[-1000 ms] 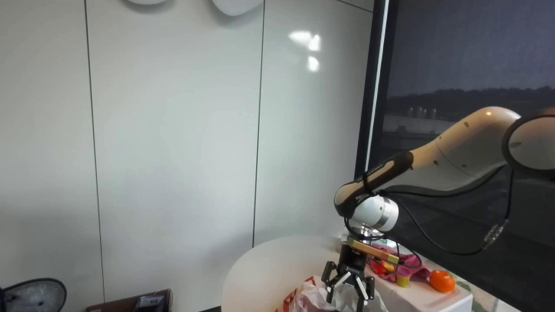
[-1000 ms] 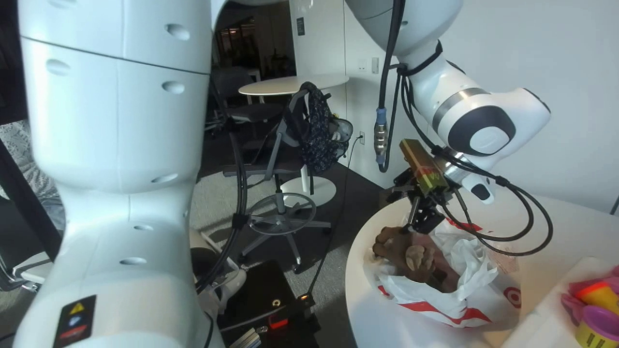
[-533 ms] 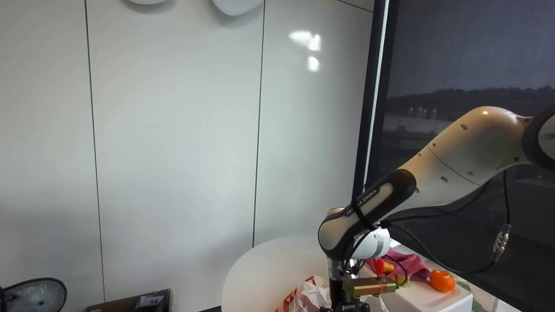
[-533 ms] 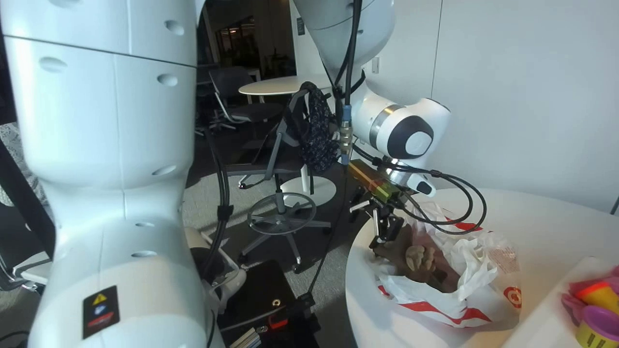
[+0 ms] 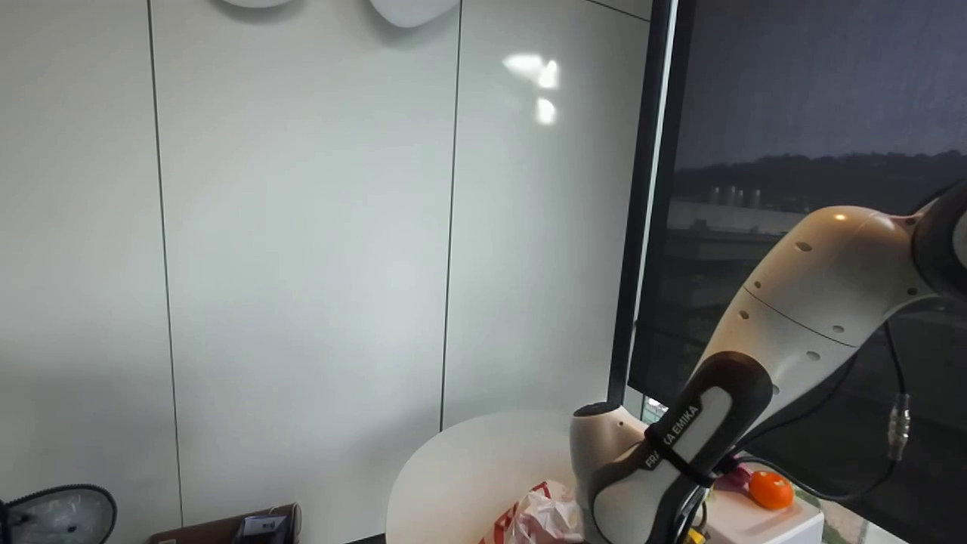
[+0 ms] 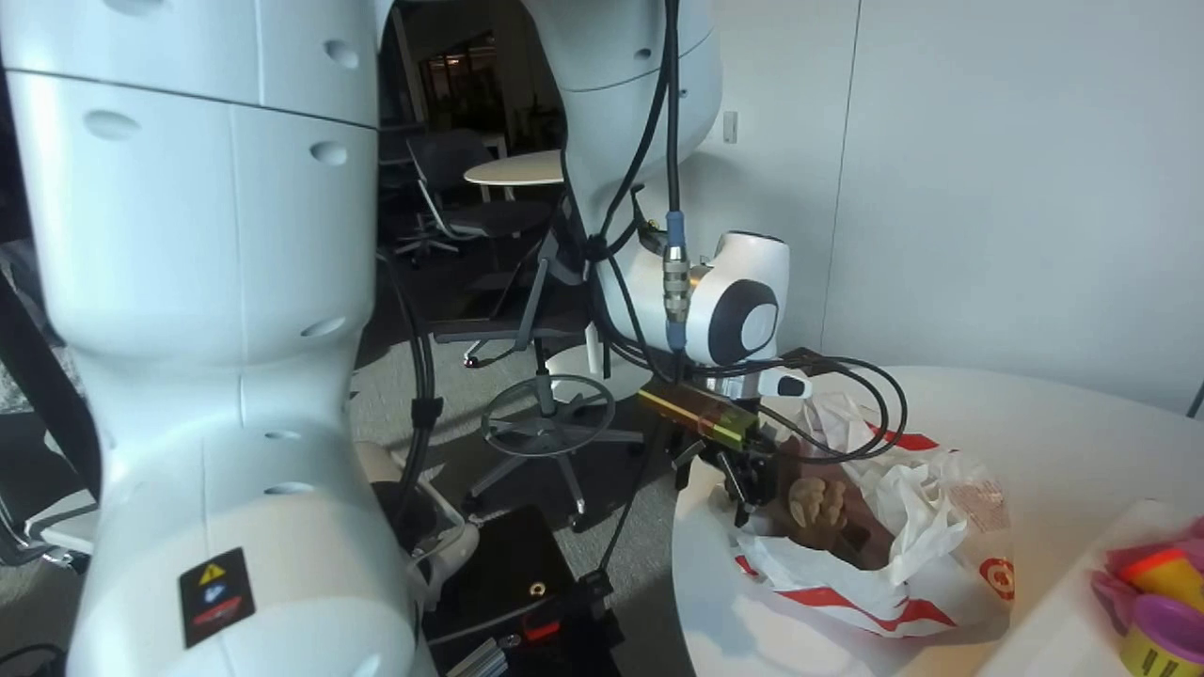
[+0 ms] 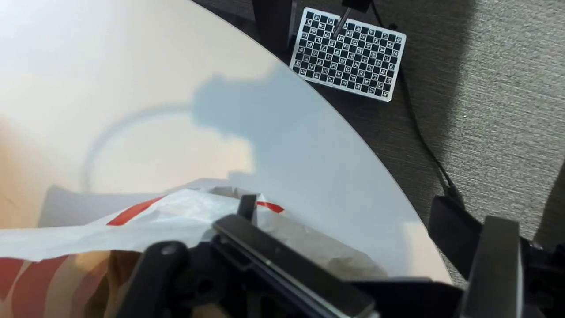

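My gripper is low at the near-left rim of a white plastic bag with red markings. In the wrist view its black fingers stand wide apart, with nothing seen held between them. One fingertip overlaps the bag's edge; the other appears past the table's edge. Inside the open bag lies a brown plush-like toy with a lighter tan part, just beside the gripper. Whether a finger touches the bag or toy I cannot tell. An exterior view shows part of the bag, but there the gripper is hidden.
The bag rests on a round white table. Beside it is a white box bearing a round orange item, pink cloth and a purple-lidded yellow tub. A checkered board lies beyond the table's edge.
The arm has swung across the bag and come down to its near-left rim, lower than before. The jaws have stayed open. Bag and toy look nearly unmoved.
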`<state>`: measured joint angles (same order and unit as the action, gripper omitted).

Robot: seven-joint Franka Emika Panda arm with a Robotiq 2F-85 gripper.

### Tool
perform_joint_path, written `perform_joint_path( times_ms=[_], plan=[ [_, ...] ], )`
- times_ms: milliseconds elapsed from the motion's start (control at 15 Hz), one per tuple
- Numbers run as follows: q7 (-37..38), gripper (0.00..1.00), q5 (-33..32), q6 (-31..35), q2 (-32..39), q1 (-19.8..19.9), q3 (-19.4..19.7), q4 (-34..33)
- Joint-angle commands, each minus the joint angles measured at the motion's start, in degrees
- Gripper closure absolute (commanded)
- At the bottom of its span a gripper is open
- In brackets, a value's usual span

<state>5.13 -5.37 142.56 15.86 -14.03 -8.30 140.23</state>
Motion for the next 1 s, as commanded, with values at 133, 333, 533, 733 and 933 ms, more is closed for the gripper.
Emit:
perform_joint_path(
  times_ms=[133,333,533,733,933],
  plan=[
    [-1.7,0.00,1.4,-0.3,0.2,1.0,-1.2,0.4],
    [-2.3,0.00,4.1,2.6,2.3,0.7,-2.9,0.2],
    [-0.5,0.00,5.3,7.1,3.2,0.1,-3.6,-0.9],
    [2.0,0.00,2.1,12.1,1.8,-1.5,-2.0,-1.9],
    [6.1,0.00,-4.1,16.8,1.8,-3.7,1.8,-3.7]
  ],
)
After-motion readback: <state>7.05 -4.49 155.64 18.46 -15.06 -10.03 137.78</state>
